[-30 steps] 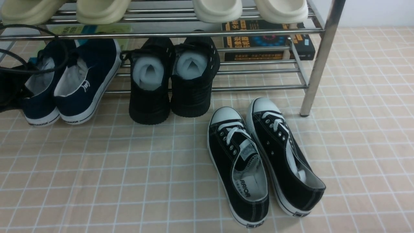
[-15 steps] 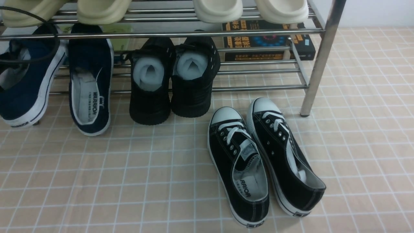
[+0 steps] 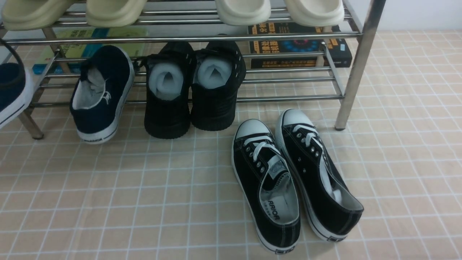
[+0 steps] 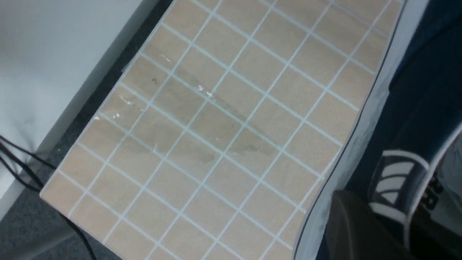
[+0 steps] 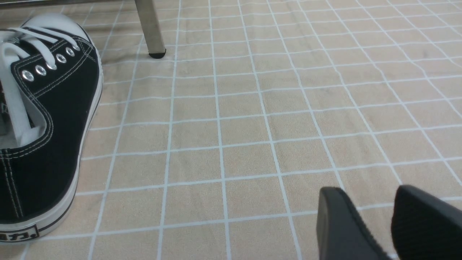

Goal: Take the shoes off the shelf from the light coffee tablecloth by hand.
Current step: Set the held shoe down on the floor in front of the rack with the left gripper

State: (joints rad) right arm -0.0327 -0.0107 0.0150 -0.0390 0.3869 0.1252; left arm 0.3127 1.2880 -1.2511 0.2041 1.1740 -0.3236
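One navy-blue shoe (image 3: 97,94) rests on the lower bars of the chrome shelf (image 3: 355,72), its heel jutting out over the light coffee tablecloth (image 3: 144,198). The other navy shoe (image 3: 9,92) is at the far left edge of the front view, cut off by the frame. In the left wrist view my left gripper (image 4: 382,220) is shut on this shoe (image 4: 415,108) at its side wall by the white logo, above the cloth (image 4: 223,119). My right gripper (image 5: 368,193) is open and empty, low over the cloth (image 5: 252,108).
A black foam-stuffed pair (image 3: 195,90) stands on the lower tier. Black lace-up sneakers (image 3: 288,180) lie on the cloth in front; one (image 5: 43,137) is near my right gripper. Cream slippers (image 3: 242,11) sit on the upper tier, books (image 3: 299,43) behind. The cloth's edge (image 4: 90,126) borders grey floor.
The left navy shoe has been lifted off the shelf and carried left, almost out of the front view. The other navy shoe rocked flat and now rests on the lower bars again.
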